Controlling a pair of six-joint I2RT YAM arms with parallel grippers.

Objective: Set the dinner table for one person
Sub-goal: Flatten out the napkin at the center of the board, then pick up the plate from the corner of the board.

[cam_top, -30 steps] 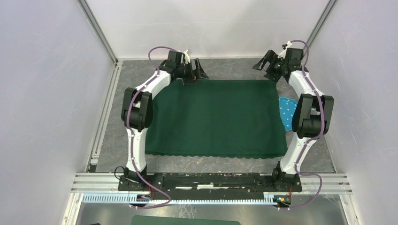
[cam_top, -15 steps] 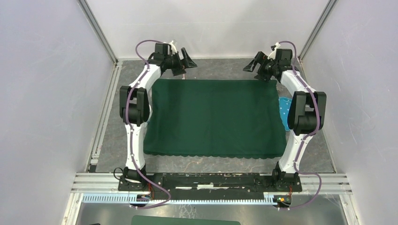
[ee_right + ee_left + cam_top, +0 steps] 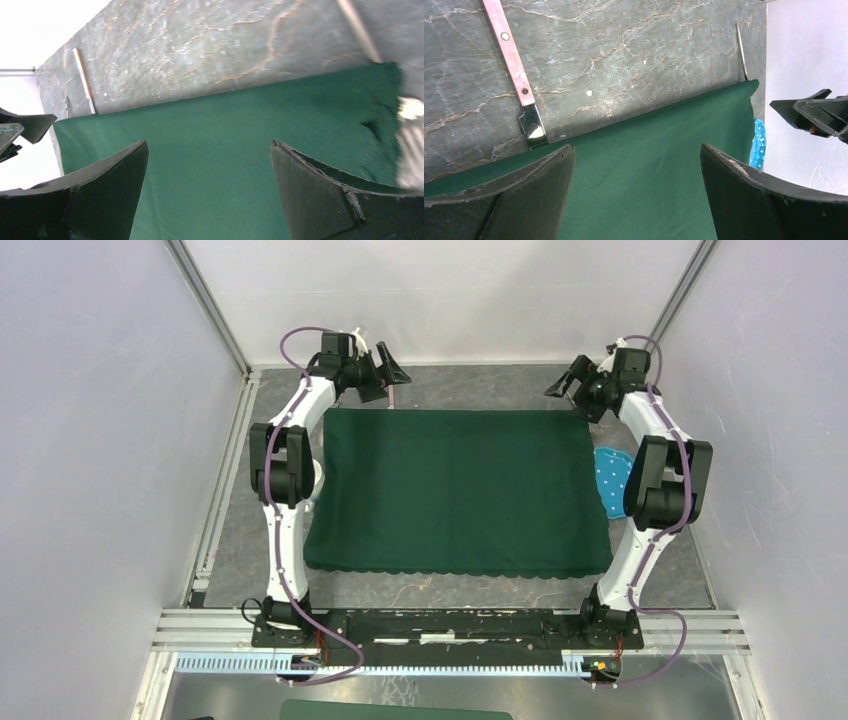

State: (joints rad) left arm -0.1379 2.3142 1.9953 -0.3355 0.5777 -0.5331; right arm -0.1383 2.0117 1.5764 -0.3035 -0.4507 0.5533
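Note:
The dinner table (image 3: 470,385) is a dark-grey veined stone surface. A dark green scallop-edged cloth (image 3: 460,490) lies flat on its middle. My left gripper (image 3: 390,370) hovers open and empty above the cloth's far left corner; in the left wrist view (image 3: 636,147) the cloth fills the gap between its fingers. My right gripper (image 3: 570,382) hovers open and empty above the far right corner, again with only cloth (image 3: 240,130) below the gripper (image 3: 210,143). A pink-handled utensil (image 3: 514,65) lies on the stone, its metal end (image 3: 531,131) at the cloth's far edge.
A blue white-dotted item (image 3: 608,478) lies at the cloth's right edge, partly behind the right arm; it also shows in the left wrist view (image 3: 758,145). A thin metal utensil (image 3: 741,50) lies near the far right corner. White walls and metal rails enclose the table.
My left gripper has moved back and left. My right gripper drifted left, then back right. The cloth's far left corner now shows.

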